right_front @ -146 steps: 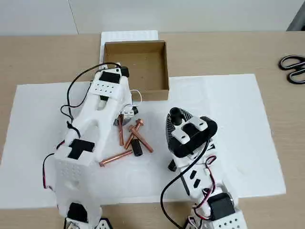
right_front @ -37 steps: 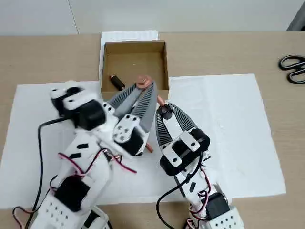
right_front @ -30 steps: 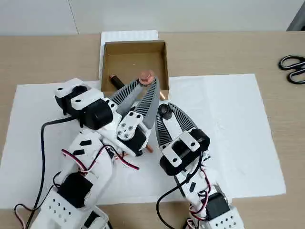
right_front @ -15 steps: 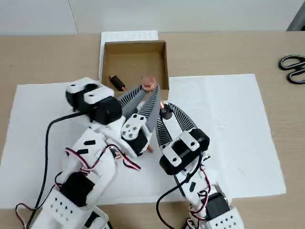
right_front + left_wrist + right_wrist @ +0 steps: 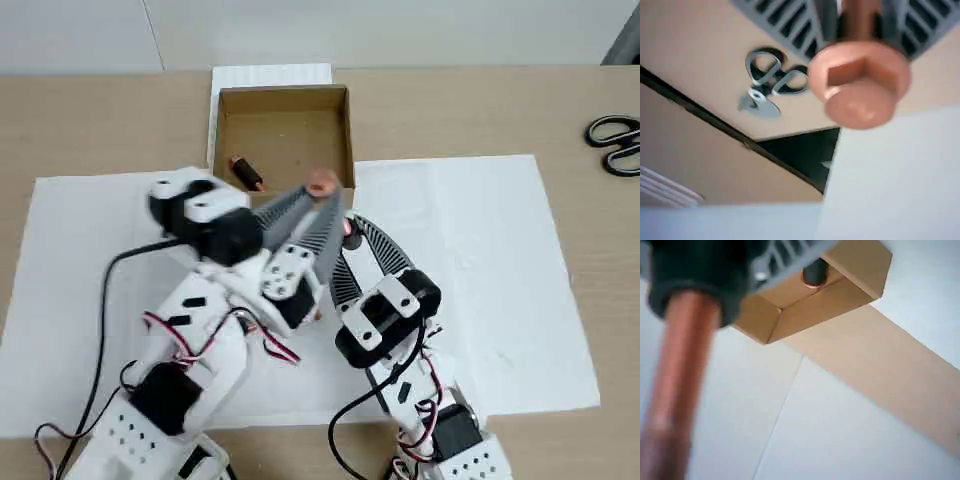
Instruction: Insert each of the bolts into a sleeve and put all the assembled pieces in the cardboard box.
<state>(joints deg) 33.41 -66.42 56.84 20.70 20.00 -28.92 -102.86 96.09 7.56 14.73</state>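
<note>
high view: left gripper [image 5: 318, 198] is pinching a copper bolt [image 5: 322, 182] just under its head, jaws nearly together on the shank, with the head lying over the near wall of the cardboard box [image 5: 283, 97]. right gripper [image 5: 346, 232] is meeting it tip to tip, jaws narrowly apart and clamping a black sleeve [image 5: 347, 238]. judgement: one arm is steadying each part so the shank can be run into the bore. one assembled piece [image 5: 245, 172] is already lying in the box. scissors [image 5: 614, 140] are sitting well apart on the table [image 5: 90, 120]. both arms are working over a white sheet [image 5: 480, 260].

left wrist view: the bolt's head [image 5: 860, 85] is facing the camera and the grey jaws are closing on the shank behind it. gripping it there is leaving the far end free for the sleeve.

right wrist view: the sleeve [image 5: 695, 282] is sitting in the jaws with the copper shank [image 5: 675, 405] running into it. the box [image 5: 840, 282] is lying just beyond with the finished piece [image 5: 815, 272] inside, so the drop-off looks short once this pair is seated.
</note>
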